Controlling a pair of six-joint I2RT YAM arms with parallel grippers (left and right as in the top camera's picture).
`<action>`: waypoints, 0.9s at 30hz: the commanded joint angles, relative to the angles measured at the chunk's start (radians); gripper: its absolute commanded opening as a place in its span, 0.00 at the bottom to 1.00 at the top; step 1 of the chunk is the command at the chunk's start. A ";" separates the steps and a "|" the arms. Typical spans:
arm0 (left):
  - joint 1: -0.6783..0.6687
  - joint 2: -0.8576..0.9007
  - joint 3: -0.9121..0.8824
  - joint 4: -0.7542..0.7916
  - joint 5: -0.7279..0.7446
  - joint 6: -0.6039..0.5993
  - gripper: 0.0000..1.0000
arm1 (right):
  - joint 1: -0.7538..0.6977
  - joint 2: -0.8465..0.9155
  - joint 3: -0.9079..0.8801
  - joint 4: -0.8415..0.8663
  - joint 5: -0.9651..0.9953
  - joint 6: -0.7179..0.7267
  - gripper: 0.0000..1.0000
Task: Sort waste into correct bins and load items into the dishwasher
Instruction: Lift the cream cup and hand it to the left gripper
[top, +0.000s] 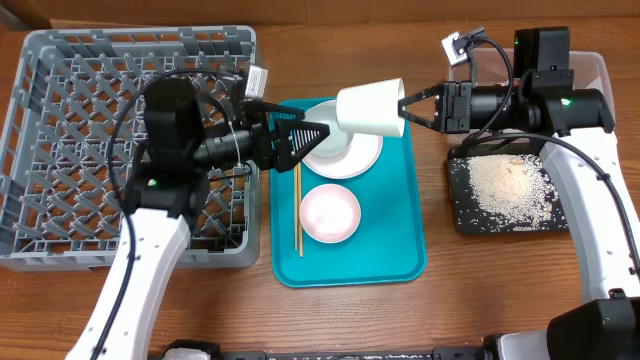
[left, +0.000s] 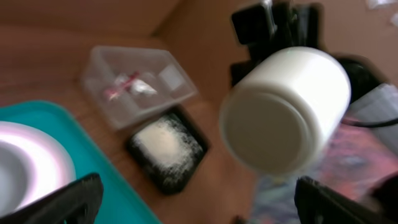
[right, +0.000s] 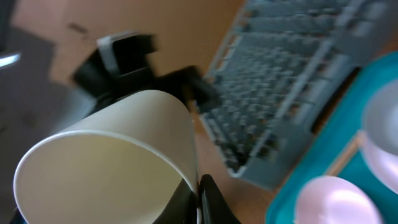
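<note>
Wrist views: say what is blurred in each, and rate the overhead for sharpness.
Left wrist: the white cup is soft-edged, the black tray and clear tub hazy. Right wrist: the grey dish rack smears heavily, the cup clearer. Overhead: sharp throughout, evenly lit.

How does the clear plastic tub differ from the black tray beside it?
The clear tub has tall see-through walls; the black tray is shallow and opaque. The tub holds a red wrapper and white scraps; the tray holds loose rice grains. Both are rectangular and stand side by side on the wooden table.
</note>
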 joint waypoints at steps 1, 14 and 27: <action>-0.007 0.084 0.010 0.158 0.248 -0.266 1.00 | 0.006 0.002 -0.004 0.015 -0.194 -0.035 0.04; -0.085 0.122 0.010 0.624 0.338 -0.523 1.00 | 0.047 0.002 -0.004 0.006 -0.051 -0.022 0.04; -0.137 0.122 0.010 0.629 0.275 -0.522 1.00 | 0.052 0.002 -0.004 0.000 0.159 0.068 0.04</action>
